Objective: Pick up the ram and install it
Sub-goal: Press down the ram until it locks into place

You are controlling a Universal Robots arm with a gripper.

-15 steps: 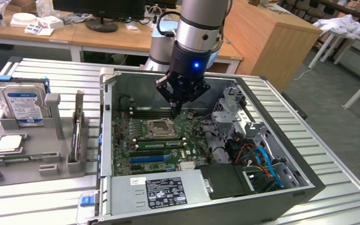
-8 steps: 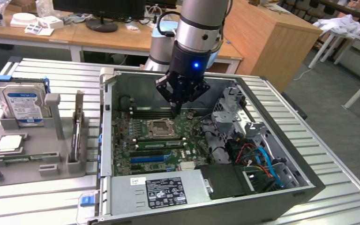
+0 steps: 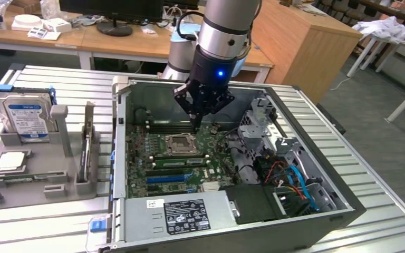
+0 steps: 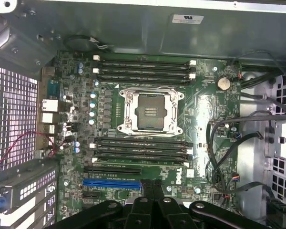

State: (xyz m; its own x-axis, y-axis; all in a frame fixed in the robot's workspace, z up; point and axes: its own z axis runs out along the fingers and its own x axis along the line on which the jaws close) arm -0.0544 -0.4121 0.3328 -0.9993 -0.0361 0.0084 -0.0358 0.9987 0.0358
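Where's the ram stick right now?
In the exterior view the ram stands on edge in the grey holder tray on the exterior view's left, outside the computer case, in front of the hard drive.

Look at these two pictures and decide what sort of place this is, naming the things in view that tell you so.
Probably a robotics lab or workshop set up for computer assembly. An open computer case lies on a ribbed metal table, a robot arm reaches over its motherboard, and office desks with a monitor stand behind.
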